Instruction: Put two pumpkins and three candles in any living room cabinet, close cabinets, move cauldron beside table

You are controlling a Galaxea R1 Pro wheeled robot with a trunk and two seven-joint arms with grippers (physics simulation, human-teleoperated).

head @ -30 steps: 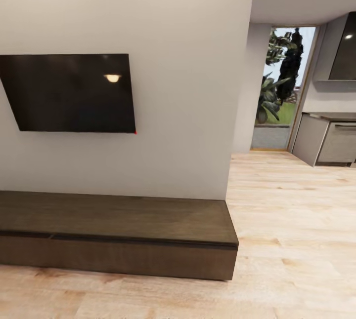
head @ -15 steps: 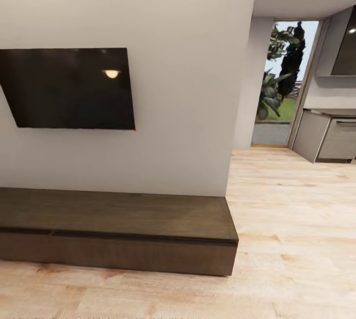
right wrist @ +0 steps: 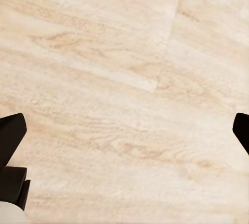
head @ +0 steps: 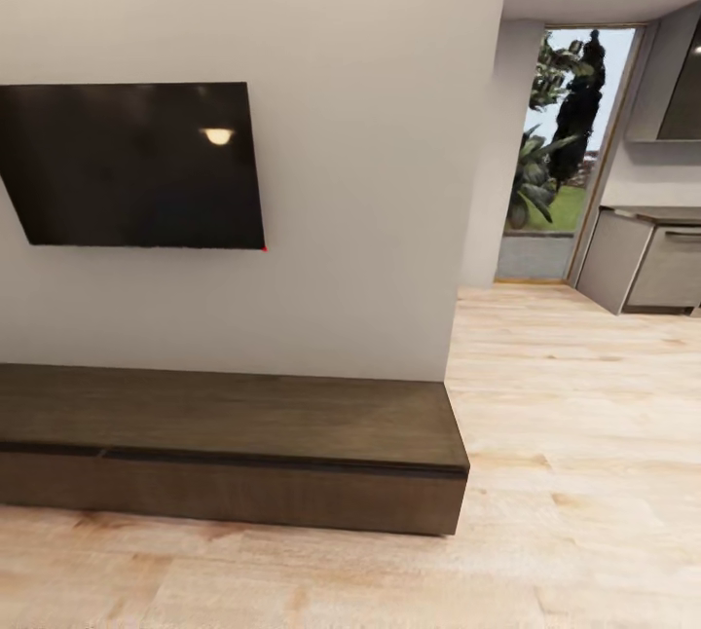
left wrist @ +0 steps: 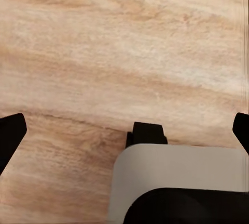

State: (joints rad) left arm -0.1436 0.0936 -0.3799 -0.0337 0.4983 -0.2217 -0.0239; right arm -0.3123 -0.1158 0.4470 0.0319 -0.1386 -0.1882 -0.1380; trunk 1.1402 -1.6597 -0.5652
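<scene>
The cabinet (head: 234,454) is a long, low dark brown unit against the white wall, with all its flat fronts shut. My left gripper (left wrist: 124,130) hangs open over bare wood floor, its dark fingertips far apart and nothing between them. Open as well, my right gripper (right wrist: 124,133) points at pale floor planks and holds nothing. The pumpkins, the candles and the cauldron are out of view.
A black television (head: 131,165) hangs on the wall above the cabinet. Light wood floor (head: 574,434) runs to the right toward a glass door (head: 555,171) with plants outside and grey kitchen units (head: 652,264). Part of my own grey base (left wrist: 176,182) lies under the left gripper.
The whole head view has shifted slightly: the television and the cabinet sit a little higher in the picture and the doorway looks larger, so the camera has moved.
</scene>
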